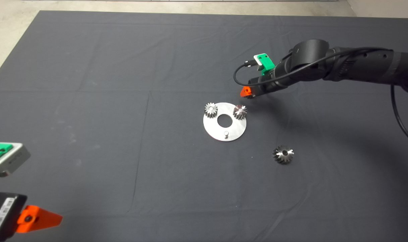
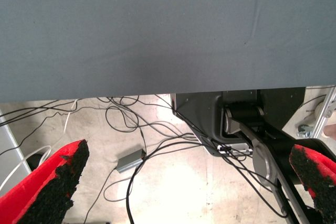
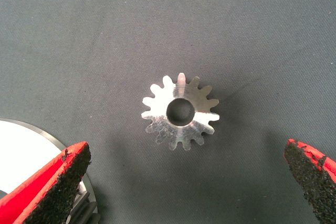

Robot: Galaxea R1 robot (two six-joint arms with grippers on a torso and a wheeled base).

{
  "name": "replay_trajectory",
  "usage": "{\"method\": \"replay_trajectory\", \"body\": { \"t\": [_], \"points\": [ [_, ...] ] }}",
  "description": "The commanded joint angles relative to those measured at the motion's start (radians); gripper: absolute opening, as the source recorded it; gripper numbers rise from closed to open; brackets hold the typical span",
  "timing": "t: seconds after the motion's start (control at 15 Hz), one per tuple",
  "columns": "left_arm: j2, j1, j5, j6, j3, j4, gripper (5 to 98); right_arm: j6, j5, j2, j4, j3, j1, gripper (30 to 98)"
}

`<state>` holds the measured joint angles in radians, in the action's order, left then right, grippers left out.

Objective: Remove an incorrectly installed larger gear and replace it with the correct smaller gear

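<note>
The larger gear (image 1: 283,154), dark grey with glints, lies flat on the mat to the right of the round silver plate (image 1: 214,129). In the right wrist view the smaller gear (image 3: 180,111) sits on the mat between the spread fingers, well below them. My right gripper (image 1: 248,92) (image 3: 185,147) is open and empty, raised off the mat beyond the plate's right edge. The plate carries two small silver gears (image 1: 210,110) (image 1: 239,111) and one bare pin (image 1: 226,134). The smaller silvery gear is in view. My left gripper (image 1: 42,218) waits open at the lower left.
The plate's rim (image 3: 21,150) shows in the right wrist view beside one finger. The left wrist view shows the mat's edge (image 2: 157,35), the floor with cables (image 2: 131,129) and the robot's base (image 2: 236,124). Bare floor (image 1: 2,37) borders the mat's far left corner.
</note>
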<state>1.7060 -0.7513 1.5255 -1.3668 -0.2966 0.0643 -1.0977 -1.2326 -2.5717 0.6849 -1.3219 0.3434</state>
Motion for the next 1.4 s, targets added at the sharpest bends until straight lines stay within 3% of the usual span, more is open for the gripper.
{"method": "replay_trajectory", "body": {
  "t": [0.0,0.2,0.93,1.33],
  "points": [
    [-0.002,-0.007,0.032,-0.003,0.019,0.019,98.1,-0.005,0.001,-0.002,0.003,-0.019,0.014,97.6],
    [-0.001,-0.007,0.031,-0.003,0.019,0.019,98.1,0.001,0.030,0.001,0.041,-0.020,-0.006,97.6],
    [-0.002,-0.007,0.031,-0.003,0.019,0.019,98.1,-0.007,0.045,0.001,0.147,-0.025,-0.034,97.6],
    [-0.004,-0.007,0.033,-0.003,0.019,0.019,98.1,-0.011,0.080,0.003,0.148,-0.046,-0.035,94.0]
  ]
}}
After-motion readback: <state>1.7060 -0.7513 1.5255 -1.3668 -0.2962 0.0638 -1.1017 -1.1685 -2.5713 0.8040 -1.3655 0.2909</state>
